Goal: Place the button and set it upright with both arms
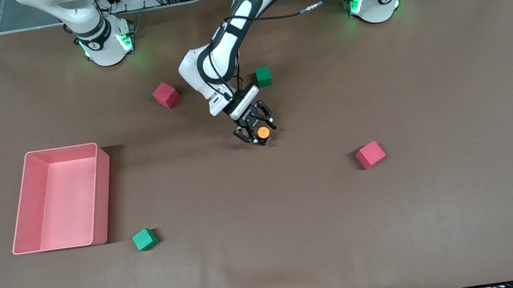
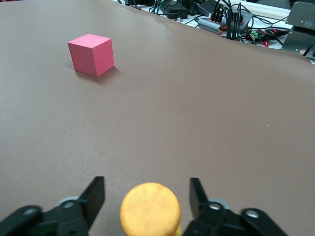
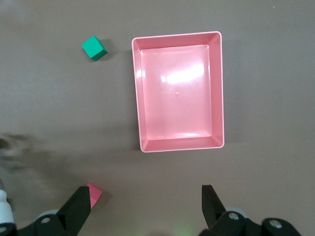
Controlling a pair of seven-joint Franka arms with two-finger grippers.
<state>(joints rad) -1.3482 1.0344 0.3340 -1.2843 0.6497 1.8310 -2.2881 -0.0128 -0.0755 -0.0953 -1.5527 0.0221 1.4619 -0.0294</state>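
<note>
I see the right gripper [image 3: 147, 206] spread wide above bare table, pink tray [image 3: 178, 145] below, green cube [image 3: 94, 48] beside it, pink cube [image 3: 93, 194] partly hidden.

Glossy pink plastic tray [image 3: 178, 145] on matt brown table [image 1: 431, 87]

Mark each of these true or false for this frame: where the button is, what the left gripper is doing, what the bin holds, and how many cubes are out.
1. The button sits between the left gripper's fingers near the middle of the table. True.
2. The left gripper is clamped tight on the button. False: the left wrist view shows gaps between both fingers and the orange cap.
3. The pink bin holds a green cube. False: it holds nothing.
4. Two pink cubes and two green cubes lie on the table. True.
5. The right gripper is open above the table. True.
</note>
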